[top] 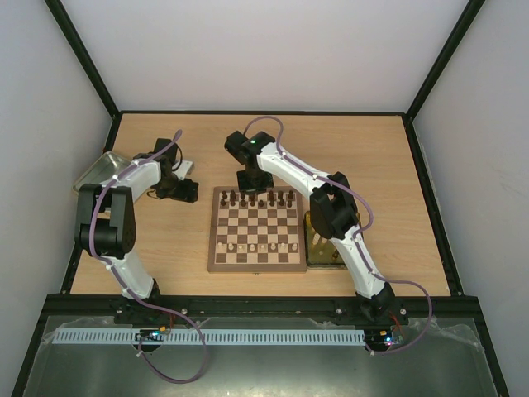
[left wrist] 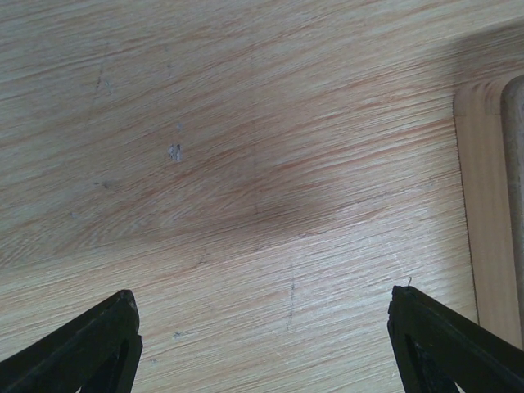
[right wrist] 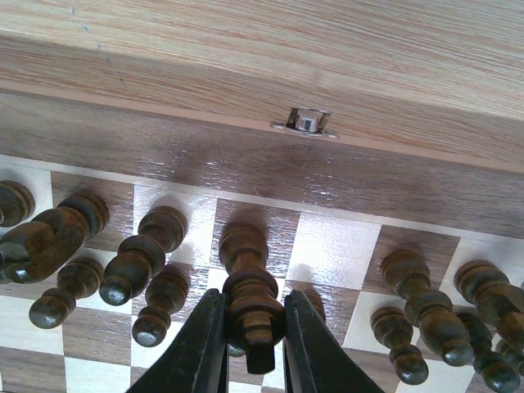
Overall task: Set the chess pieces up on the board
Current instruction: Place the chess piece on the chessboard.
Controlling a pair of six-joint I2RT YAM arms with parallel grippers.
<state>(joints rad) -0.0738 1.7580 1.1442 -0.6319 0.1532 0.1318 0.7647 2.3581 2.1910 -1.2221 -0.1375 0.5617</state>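
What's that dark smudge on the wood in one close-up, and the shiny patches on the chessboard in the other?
Left wrist view: a soft shadow on the table, ahead of the open left pincer. Right wrist view: light glaring off pale squares of the board.

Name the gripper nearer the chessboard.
Right. The right gripper is over the board, gripping a dark piece; the left gripper hangs over the table, left of it.
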